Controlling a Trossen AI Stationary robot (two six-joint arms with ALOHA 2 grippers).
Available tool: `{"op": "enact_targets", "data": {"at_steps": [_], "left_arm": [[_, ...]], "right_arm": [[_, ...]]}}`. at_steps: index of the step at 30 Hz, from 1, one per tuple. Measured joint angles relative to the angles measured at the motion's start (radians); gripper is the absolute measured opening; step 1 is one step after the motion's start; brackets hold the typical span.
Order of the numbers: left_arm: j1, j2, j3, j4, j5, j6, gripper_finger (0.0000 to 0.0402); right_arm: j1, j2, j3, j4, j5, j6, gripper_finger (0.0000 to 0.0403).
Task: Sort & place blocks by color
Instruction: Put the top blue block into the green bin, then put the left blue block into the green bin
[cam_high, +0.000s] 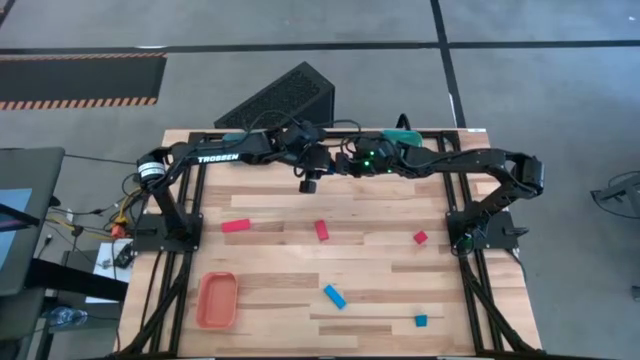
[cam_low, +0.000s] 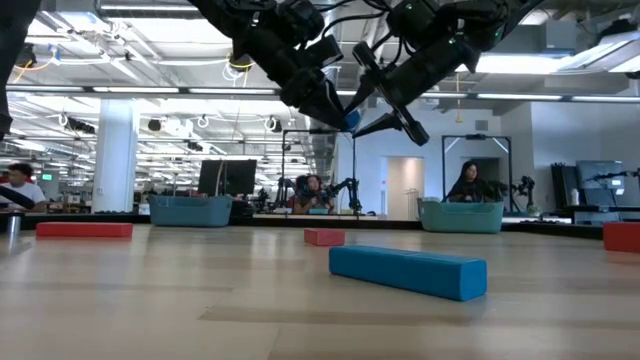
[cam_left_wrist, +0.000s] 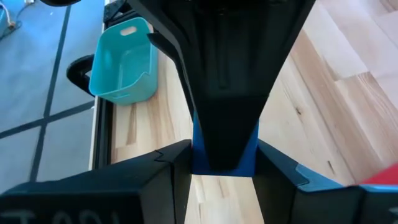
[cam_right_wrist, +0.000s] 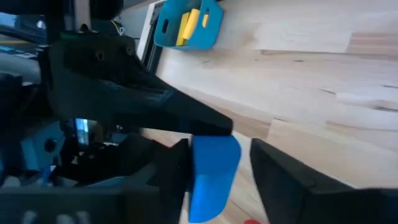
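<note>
**A:** Closest to the low camera is a blue bar (cam_low: 408, 272), lying flat on the table (cam_high: 400, 270). So is the sorting nowhere near done?

**B:** I'd say it's early to midway. From above, five blocks lie loose: that blue bar, a blue cube (cam_high: 421, 320) near the front edge, two red bars (cam_high: 236, 226) (cam_high: 321, 230) and a red cube (cam_high: 420, 237). The orange tray (cam_high: 217, 300) looks empty.

**A:** Is anything sorted?

**B:** The yellow blocks (cam_right_wrist: 191, 22) sit in a teal tray (cam_right_wrist: 186, 25) at the far edge of the table. Only the right wrist camera shows them. From overhead the arms mostly hide the trays.

**A:** And the arms themselves?

**B:** They meet above the far middle of the table, around one held blue block (cam_right_wrist: 211, 168). The left end effector (cam_left_wrist: 224, 165) pinches it, with the block filling the gap between its fingers. The right end effector (cam_right_wrist: 214, 158) straddles the same block. It seems spread, with a gap on one side, though the angle is awkward.

**A:** Is it a handover?

**B:** Probably. The left wrist camera also shows a second teal tray (cam_left_wrist: 124, 59), apparently empty. That may be where the blue ones go. The reds are untouched.
</note>
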Motion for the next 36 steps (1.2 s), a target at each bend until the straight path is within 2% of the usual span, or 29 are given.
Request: {"op": "enact_targets", "data": {"at_steps": [3, 6, 9, 13, 18, 22, 26, 36], "left_arm": [[0.0, 0.0, 0.0, 0.001, -0.018, -0.014, 0.0119], [-0.001, 0.0, 0.0, 0.014, -0.09, -0.057, 0.0125], [0.008, 0.0, 0.0, 0.027, -0.132, -0.123, 0.0142], [0.05, -0.001, 0.003, 0.006, -0.14, -0.215, 0.0174], [0.104, -0.001, 0.002, -0.118, -0.137, -0.318, 0.0201], [0.14, -0.001, -0.014, -0.189, -0.148, -0.383, 0.0205], [0.158, -0.001, -0.025, -0.239, -0.147, -0.444, 0.0205], [0.142, -0.001, -0.028, -0.282, -0.12, -0.562, 0.0206]], "right_arm": [[-0.007, 0.0, 0.0, -0.001, 0.001, -0.004, 0.0127], [-0.027, 0.0, 0.0, 0.001, -0.003, -0.044, 0.0072], [-0.062, -0.002, 0.003, -0.031, 0.008, -0.129, 0.0072], [-0.163, 0.006, -0.007, -0.195, 0.112, -0.218, 0.0072], [-0.315, 0.014, -0.004, -0.436, 0.266, -0.337, 0.0072], [-0.4, 0.035, -0.002, -0.496, 0.298, -0.392, 0.0073], [-0.449, 0.072, -0.003, -0.511, 0.308, -0.427, 0.0103], [-0.481, 0.119, -0.003, -0.475, 0.315, -0.484, 0.0244]]}}
